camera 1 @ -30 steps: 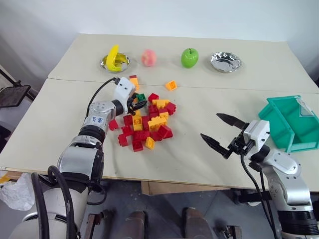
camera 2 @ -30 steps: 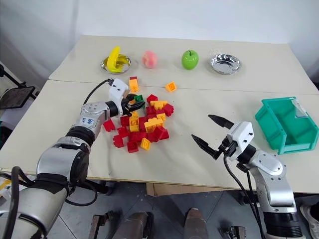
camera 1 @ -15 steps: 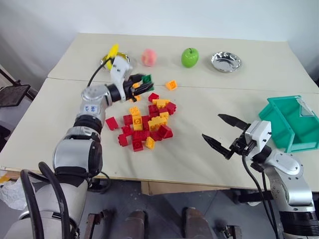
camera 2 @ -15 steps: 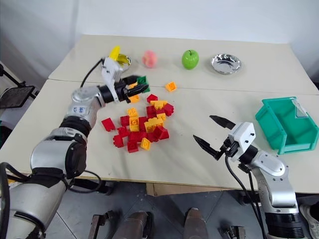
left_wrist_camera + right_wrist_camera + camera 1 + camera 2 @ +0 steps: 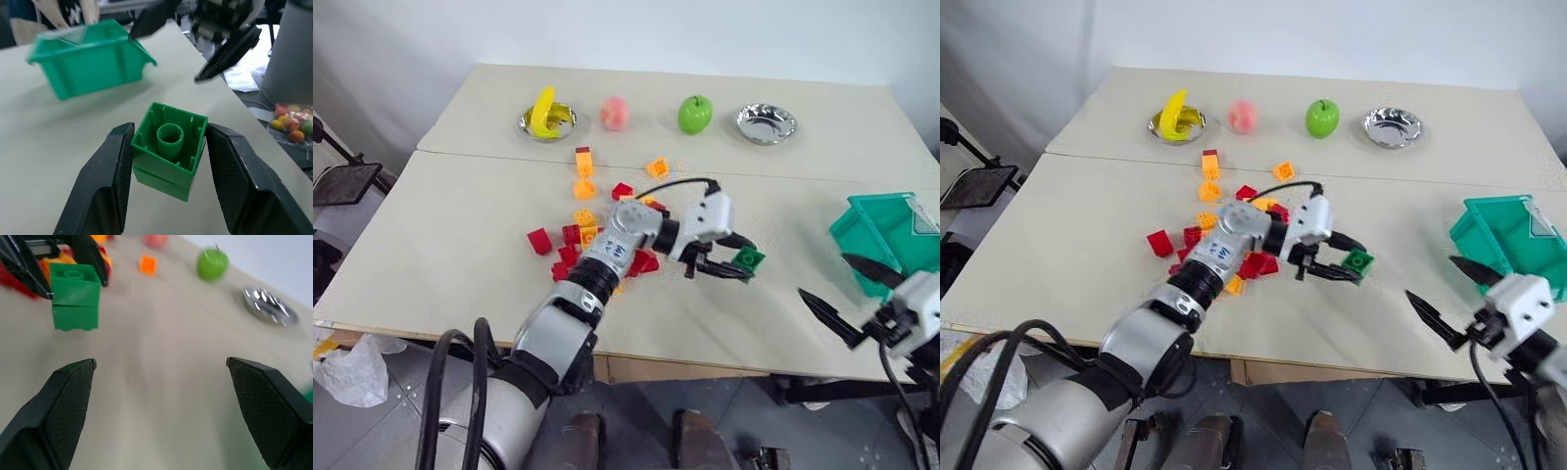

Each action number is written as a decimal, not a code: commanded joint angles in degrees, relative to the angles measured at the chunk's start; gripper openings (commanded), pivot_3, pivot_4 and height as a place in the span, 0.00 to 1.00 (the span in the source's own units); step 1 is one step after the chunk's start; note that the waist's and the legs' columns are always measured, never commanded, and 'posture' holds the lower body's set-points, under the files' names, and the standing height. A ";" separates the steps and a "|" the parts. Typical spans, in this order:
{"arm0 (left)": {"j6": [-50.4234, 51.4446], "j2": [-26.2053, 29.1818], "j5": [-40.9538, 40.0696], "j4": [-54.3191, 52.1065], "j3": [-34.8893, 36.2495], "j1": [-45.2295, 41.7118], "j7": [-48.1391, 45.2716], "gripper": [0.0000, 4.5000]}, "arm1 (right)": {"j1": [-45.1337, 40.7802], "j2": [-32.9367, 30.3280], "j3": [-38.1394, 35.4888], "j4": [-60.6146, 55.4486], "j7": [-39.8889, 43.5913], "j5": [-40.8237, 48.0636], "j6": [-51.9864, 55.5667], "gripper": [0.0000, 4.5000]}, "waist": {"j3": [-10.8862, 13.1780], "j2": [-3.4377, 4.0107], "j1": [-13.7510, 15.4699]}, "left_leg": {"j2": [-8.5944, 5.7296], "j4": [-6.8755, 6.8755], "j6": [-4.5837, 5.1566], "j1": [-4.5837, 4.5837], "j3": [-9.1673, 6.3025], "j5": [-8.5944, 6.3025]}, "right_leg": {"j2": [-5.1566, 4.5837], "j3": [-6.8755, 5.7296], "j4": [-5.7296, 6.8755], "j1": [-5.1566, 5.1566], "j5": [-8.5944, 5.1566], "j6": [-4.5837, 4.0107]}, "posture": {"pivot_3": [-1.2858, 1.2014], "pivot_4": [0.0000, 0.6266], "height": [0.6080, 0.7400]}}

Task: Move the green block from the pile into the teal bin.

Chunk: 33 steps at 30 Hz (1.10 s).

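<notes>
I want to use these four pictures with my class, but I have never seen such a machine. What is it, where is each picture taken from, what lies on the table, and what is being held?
It is a humanoid robot with two arms, each ending in a two-fingered black gripper. Two pictures come from its head, looking down over a table; the other two come from cameras on its wrists.

The left gripper holds the green block between its fingers, above the table. The right gripper is open and empty, near the teal bin.

On the table lie the pile of red, orange and yellow bricks, an apple, a peach, a banana in one metal bowl, and another bowl.
</notes>
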 commanded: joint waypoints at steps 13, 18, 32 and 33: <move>-3.61 2.48 -4.69 -2.78 4.14 1.55 -4.48 0.99 | 7.28 4.03 -5.31 -9.45 -5.16 1.21 2.18 1.00 | -0.02 0.03 0.93 | -0.01 0.04 0.02 0.01 0.04 -0.03 | -0.01 0.10 -0.23 0.02 0.05 0.08 | 0.52 0.24 1.00; -4.07 9.44 -8.82 -6.14 8.04 4.67 -7.44 0.99 | 5.41 1.45 -4.06 -9.31 -3.22 4.55 7.30 1.00 | -0.08 0.13 0.30 | 0.01 0.04 0.02 0.05 0.04 -0.04 | 0.01 0.11 -0.09 0.01 0.05 0.07 | 0.52 0.24 1.00; 10.56 32.26 -20.33 -40.53 20.01 33.13 -3.41 0.99 | -20.03 -5.29 22.46 -12.88 -9.85 3.42 31.81 1.00 | -0.07 0.13 -0.82 | 0.06 0.19 -0.04 0.06 -0.53 -0.08 | 0.01 0.14 0.23 -0.03 0.06 0.02 | 0.52 0.24 1.00; 12.02 33.27 -20.72 -43.68 20.60 35.82 -2.26 0.99 | -23.32 -4.47 25.81 -12.24 -10.87 2.30 33.38 1.00 | -0.07 0.13 -0.79 | 0.06 0.21 -0.06 0.06 -0.55 -0.09 | 0.00 0.16 0.23 -0.04 0.07 0.01 | 0.52 0.24 1.00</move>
